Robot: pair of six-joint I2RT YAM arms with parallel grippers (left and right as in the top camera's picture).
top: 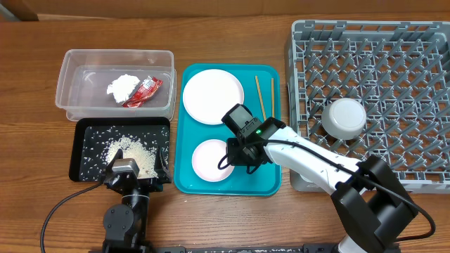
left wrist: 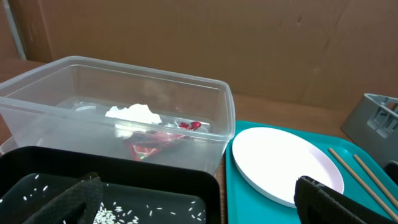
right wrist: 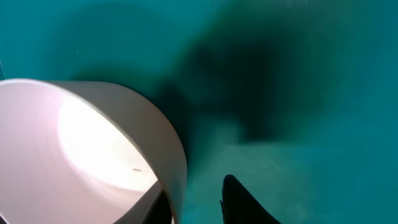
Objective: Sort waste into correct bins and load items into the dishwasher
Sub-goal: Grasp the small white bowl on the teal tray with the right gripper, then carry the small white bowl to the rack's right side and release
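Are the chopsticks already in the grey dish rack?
No, both chopsticks lie on the teal tray beside the large plate.

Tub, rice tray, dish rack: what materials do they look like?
Tub: clear glossy plastic; tissue and wrapper show through its walls. Rice tray: black, likely plastic, slight sheen on rim. Dish rack: grey matte moulded plastic, lattice and pegs.

Right pincer (top: pixel 242 156) low, slightly parted; left pincer (top: pixel 136 171) (by its base) agape.

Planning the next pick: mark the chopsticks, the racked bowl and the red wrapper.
chopsticks (top: pixel 260 97), overhead view, left stick's mid-shaft
bowl (top: pixel 344 117), overhead view, its centre
red wrapper (top: pixel 144 91), overhead view, its middle
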